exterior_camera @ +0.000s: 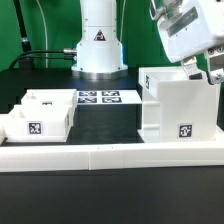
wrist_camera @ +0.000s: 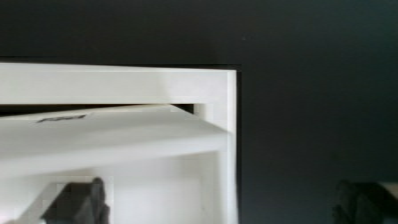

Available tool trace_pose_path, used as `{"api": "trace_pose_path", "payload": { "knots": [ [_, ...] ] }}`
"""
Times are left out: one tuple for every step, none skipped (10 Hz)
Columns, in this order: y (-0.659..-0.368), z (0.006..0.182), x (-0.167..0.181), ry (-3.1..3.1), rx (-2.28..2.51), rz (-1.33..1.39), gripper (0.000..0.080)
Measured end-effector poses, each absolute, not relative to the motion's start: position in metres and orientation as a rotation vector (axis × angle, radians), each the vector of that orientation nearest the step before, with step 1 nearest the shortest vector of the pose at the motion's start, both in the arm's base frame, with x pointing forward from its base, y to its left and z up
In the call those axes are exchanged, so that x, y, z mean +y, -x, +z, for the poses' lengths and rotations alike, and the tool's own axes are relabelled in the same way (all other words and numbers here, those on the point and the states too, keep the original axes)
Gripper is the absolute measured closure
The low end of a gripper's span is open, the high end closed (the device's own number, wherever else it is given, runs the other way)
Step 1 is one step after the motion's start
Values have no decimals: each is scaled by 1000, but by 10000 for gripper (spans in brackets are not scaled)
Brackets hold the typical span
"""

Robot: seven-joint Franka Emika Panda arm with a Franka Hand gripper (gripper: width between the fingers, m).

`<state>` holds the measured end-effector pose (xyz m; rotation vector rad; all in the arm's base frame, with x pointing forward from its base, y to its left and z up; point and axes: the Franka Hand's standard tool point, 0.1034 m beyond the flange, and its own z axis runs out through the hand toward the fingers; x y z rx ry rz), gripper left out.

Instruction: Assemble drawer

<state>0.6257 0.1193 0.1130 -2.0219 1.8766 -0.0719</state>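
Note:
The drawer's large white housing (exterior_camera: 178, 108) stands on the black table at the exterior view's right, with a tag on its front face. The small white trays (exterior_camera: 40, 115) sit close together at the exterior view's left, one showing a tag. My gripper (exterior_camera: 205, 68) hangs just above the housing's far right top edge and is open and empty. In the wrist view my gripper (wrist_camera: 222, 205) straddles the housing's wall (wrist_camera: 214, 140). One finger (wrist_camera: 75, 200) is over the housing's inside, the other (wrist_camera: 374, 203) over the table. A tilted white inner face with a dark mark (wrist_camera: 107, 125) shows inside.
The marker board (exterior_camera: 98, 98) lies flat between the trays and the housing, in front of the robot base (exterior_camera: 98, 50). A long low white border wall (exterior_camera: 110, 155) runs along the front. Black table (wrist_camera: 311, 60) lies beside the housing.

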Motion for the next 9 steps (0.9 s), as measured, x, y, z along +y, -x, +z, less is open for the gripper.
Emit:
{"api": "trace_pose_path", "payload": {
  "knots": [
    [-619, 119, 118, 2106, 1786, -96, 151],
    [-610, 128, 115, 2160, 1723, -114, 151],
    [-602, 137, 108, 2193, 1678, -132, 151],
    [-596, 143, 104, 2181, 1688, -133, 151],
    [-596, 140, 105, 2195, 1674, -133, 151],
    [-596, 139, 105, 2207, 1662, -134, 151],
    [-594, 136, 105, 2245, 1628, -127, 151],
    [-588, 127, 103, 2466, 1394, -89, 151],
    [-586, 129, 95, 2638, 1158, -84, 151]
  ]
}}
